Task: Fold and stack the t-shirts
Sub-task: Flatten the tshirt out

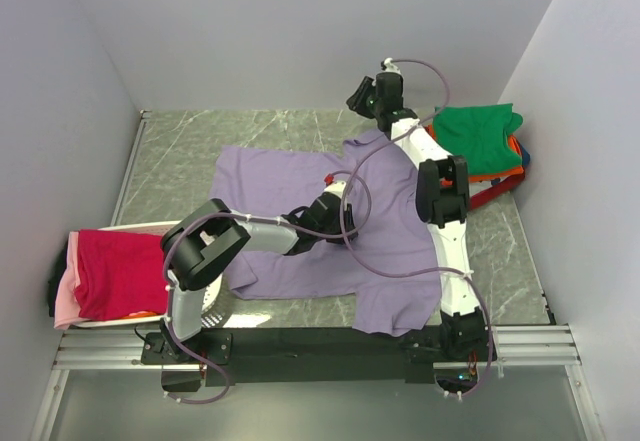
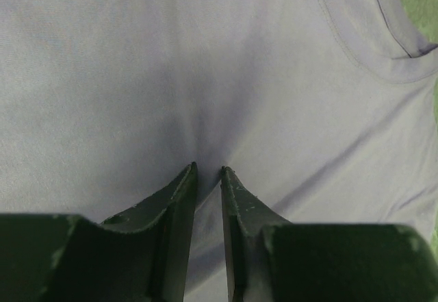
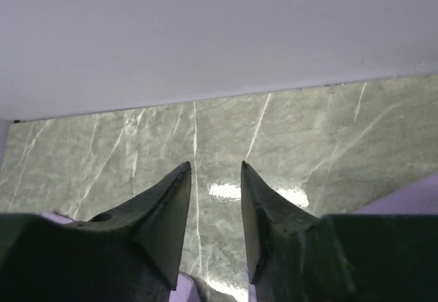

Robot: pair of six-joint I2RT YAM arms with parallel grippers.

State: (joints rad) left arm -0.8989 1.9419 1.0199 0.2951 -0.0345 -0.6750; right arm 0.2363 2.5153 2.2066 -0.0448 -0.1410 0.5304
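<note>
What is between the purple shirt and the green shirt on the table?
Part of the right arm crosses the gap, with bare marble table under it, between the purple shirt and the green shirt. The top view shows this.

A lab test cell, by the look of it: plain white walls (image 1: 300, 31) box in a green marble-patterned table (image 1: 250, 131), and two robot arms sit bolted to a metal rail (image 1: 110, 346) along the near edge, cables looping.
</note>
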